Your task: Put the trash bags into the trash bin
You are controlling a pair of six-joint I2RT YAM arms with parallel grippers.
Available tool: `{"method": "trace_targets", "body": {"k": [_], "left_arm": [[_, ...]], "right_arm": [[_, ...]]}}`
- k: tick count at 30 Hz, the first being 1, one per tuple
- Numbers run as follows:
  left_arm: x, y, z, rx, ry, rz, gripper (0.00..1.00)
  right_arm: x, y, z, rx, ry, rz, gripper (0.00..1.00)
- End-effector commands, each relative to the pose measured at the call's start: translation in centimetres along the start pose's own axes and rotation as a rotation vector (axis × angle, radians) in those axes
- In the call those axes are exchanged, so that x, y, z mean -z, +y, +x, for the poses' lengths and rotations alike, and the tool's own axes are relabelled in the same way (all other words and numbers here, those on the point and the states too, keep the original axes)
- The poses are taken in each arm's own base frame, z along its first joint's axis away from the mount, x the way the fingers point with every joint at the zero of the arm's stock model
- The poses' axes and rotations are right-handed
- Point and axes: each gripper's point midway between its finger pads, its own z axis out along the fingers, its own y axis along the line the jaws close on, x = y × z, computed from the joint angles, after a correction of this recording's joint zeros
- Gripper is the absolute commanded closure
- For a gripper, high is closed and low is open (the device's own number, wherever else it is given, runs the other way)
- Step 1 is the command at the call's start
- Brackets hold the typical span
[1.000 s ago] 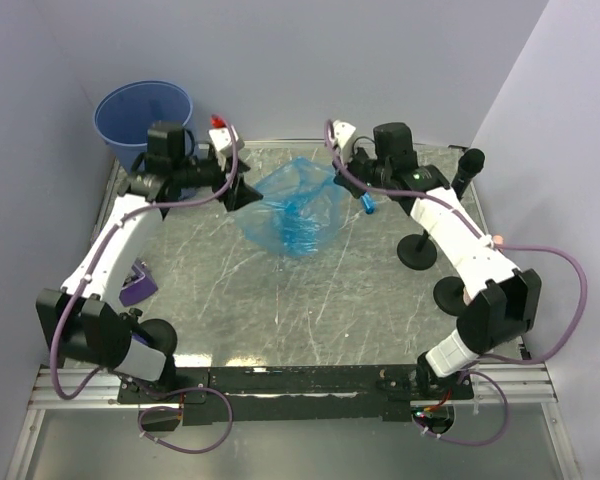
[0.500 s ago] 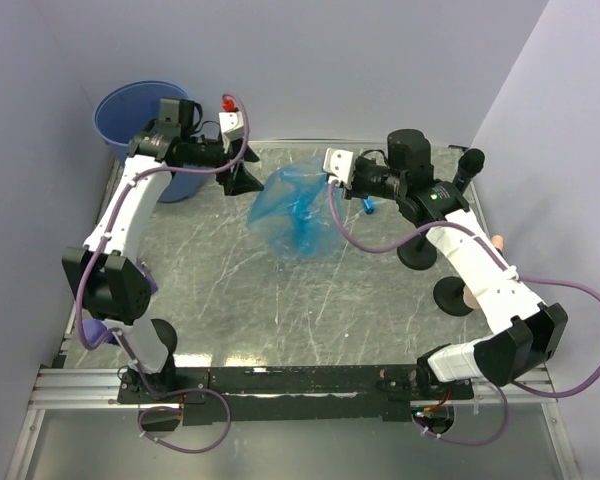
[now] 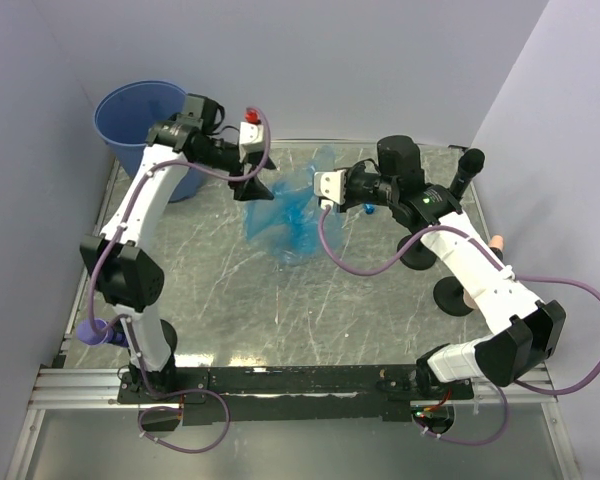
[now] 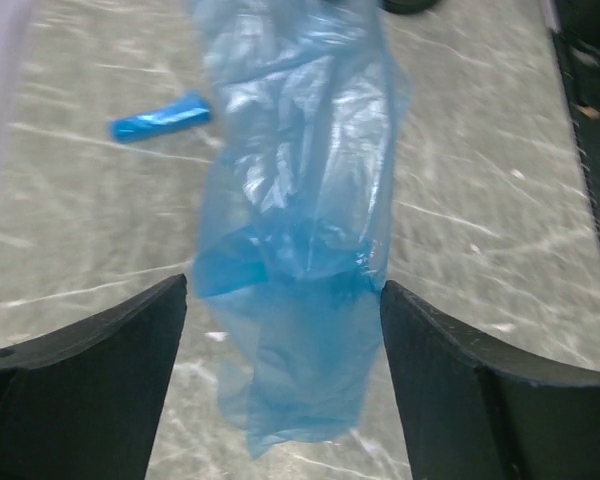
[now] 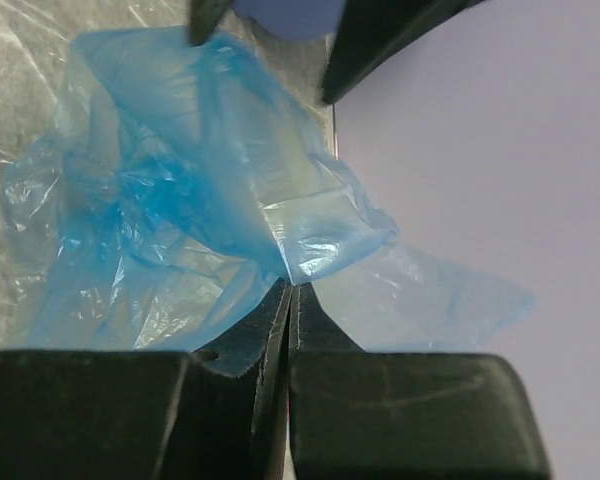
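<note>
Blue film trash bag (image 3: 285,215), crumpled, right of trash bin (image 3: 130,115), outside it. My right gripper (image 5: 292,295) pinches bag's edge, jaws pressed together. My left gripper (image 4: 283,290), nearer bin, spread wide, bag between its fingers. Small blue roll (image 4: 160,117) farther from bin.

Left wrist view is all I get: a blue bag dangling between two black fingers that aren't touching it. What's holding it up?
Observer: The right gripper is. Its own camera shows it shut on a fold of the trash bag.
Operator: Where's the bin it goes in?
Observer: The trash bin stands at the far left of the top view, to the left of the left gripper.
Operator: Anything in it yet?
Observer: From above, the part of its inside that shows holds no bag.
</note>
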Motion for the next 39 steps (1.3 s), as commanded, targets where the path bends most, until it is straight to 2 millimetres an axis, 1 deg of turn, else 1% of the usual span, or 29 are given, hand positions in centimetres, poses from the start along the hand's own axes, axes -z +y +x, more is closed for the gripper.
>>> {"method": "trace_targets", "body": {"k": [1,4,7,9,10,12,13,14,16,17,18,20,22,23,25,26,27,29,31,33,37,39], "left_arm": [[-1.3,-4.4,1.3,0.021,0.043,0.18,0.2],[-1.5,-5.4,2.5,0.033,0.062,0.195,0.24],[-1.7,-5.4,3.2,0.055,0.06,0.173,0.29],[-2.0,-5.0,3.8,0.081,0.052,0.149,0.32],[-2.0,-4.9,3.9,0.093,0.046,0.139,0.34],[-2.2,-4.7,4.0,0.123,0.036,0.12,0.43],[-2.3,-4.6,4.0,0.128,0.029,0.117,0.48],[-2.3,-4.6,3.9,0.136,0.023,0.115,0.58],[-2.3,-4.8,3.6,0.179,0.01,0.119,0.83],[-2.3,-4.7,3.6,0.193,0.013,0.118,0.97],[-2.3,-5.0,3.7,0.213,0.021,0.124,0.99],[-2.0,-5.2,3.9,0.241,0.039,0.117,0.99],[-1.8,-4.7,4.4,0.274,0.072,0.066,0.99],[-1.5,-4.3,4.3,0.283,0.082,0.02,0.99],[-0.8,-2.7,4.3,0.308,0.1,-0.119,0.99],[-0.2,-0.8,4.5,0.318,0.112,-0.243,0.99],[0.4,0.4,3.9,0.364,0.089,-0.345,0.99],[1.2,1.7,3.1,0.37,0.063,-0.443,0.99],[1.5,2.7,3.0,0.431,0.06,-0.502,0.99],[1.8,3.3,3.5,0.475,0.086,-0.538,1.0],[2.5,3.8,5.2,0.534,0.144,-0.61,0.99],[3.0,3.9,5.8,0.549,0.151,-0.641,0.99]], "right_arm": [[0.3,-1.6,-1.6,0.079,-0.041,0.045,1.0],[0.2,-1.8,-1.8,0.102,-0.05,0.063,1.0],[0.2,-2.0,-1.9,0.111,-0.054,0.07,1.0],[0.1,-2.0,-1.9,0.104,-0.053,0.068,1.0],[0.1,-2.0,-1.8,0.098,-0.051,0.066,1.0],[0.1,-2.0,-1.7,0.084,-0.045,0.071,1.0],[0.0,-2.0,-1.6,0.078,-0.041,0.072,1.0],[0.0,-2.0,-1.5,0.073,-0.036,0.071,1.0],[-0.1,-1.8,-0.8,0.062,-0.01,0.07,1.0],[-0.1,-1.9,-0.4,0.052,0.011,0.078,1.0],[-0.2,-1.9,0.0,0.042,0.026,0.081,1.0],[-0.1,-2.2,1.1,0.024,0.065,0.093,1.0],[0.0,-2.8,2.1,0.013,0.108,0.126,1.0],[0.1,-3.2,2.8,0.011,0.141,0.149,1.0],[0.2,-4.2,4.1,0.009,0.209,0.202,1.0],[0.4,-5.0,4.6,0.012,0.237,0.241,1.0],[0.5,-5.6,5.3,0.003,0.268,0.27,1.0],[0.5,-6.7,6.3,-0.019,0.327,0.32,1.0],[0.4,-7.6,6.8,-0.044,0.356,0.346,1.0],[0.4,-8.3,7.2,-0.061,0.374,0.38,1.0],[0.2,-9.3,8.0,-0.078,0.418,0.425,1.0],[0.0,-9.7,8.3,-0.081,0.428,0.439,1.0]]}}
